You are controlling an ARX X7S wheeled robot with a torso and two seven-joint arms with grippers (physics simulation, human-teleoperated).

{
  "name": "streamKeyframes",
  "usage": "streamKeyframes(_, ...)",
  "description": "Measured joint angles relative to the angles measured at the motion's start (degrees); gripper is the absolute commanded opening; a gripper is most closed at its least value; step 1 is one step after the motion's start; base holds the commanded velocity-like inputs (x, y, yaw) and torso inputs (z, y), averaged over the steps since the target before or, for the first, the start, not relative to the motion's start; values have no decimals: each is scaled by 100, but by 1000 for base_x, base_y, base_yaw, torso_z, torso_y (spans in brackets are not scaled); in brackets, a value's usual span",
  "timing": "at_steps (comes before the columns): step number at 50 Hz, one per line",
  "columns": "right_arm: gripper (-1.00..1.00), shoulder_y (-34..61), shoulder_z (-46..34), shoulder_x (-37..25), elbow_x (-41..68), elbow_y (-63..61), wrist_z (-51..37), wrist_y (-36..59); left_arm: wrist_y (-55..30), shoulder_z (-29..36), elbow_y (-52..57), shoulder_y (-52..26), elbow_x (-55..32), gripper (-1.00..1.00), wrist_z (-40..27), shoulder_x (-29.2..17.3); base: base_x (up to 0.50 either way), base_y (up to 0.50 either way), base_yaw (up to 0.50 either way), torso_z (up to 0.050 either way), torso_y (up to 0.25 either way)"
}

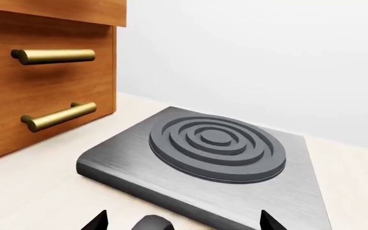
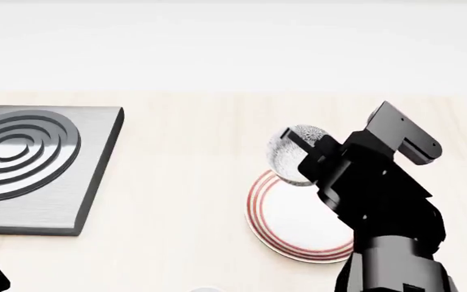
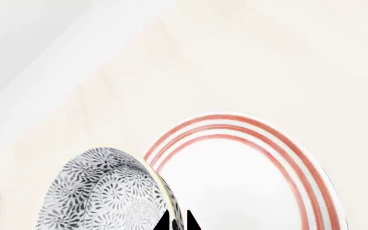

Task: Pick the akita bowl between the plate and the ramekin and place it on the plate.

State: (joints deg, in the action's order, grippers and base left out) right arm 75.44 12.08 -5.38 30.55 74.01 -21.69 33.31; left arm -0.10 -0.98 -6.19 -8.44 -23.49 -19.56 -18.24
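Pale wood counter [image 2: 185, 201], white wall [image 1: 267, 57], wooden drawers [image 1: 37, 91]

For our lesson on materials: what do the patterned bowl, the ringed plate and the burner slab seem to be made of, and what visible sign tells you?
Akita bowl: likely glazed ceramic, printed grey-black pattern on white.
Plate: likely glazed ceramic, smooth white with red rim rings.
Burner slab: seemingly brushed metal, with fine streaks and soft sheen; its dark coil looks matte.

right tool [image 2: 298, 157]: grips akita bowl [image 2: 292, 159] | tilted, over plate [image 2: 298, 228] far rim
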Motion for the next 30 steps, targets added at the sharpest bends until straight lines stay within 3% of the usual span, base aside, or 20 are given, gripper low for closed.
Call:
streamKeyframes(18, -100, -74, 1978, 161, -1647, 99, 10, -157, -12, 13, 49, 25, -27, 100, -25, -25, 0, 0, 0, 0, 0)
streamKeyframes(30, -100, -133, 2838, 222, -2414, 99, 10, -297, -8, 27, 59, 32, -38, 100, -35, -36, 0, 0, 0, 0, 1)
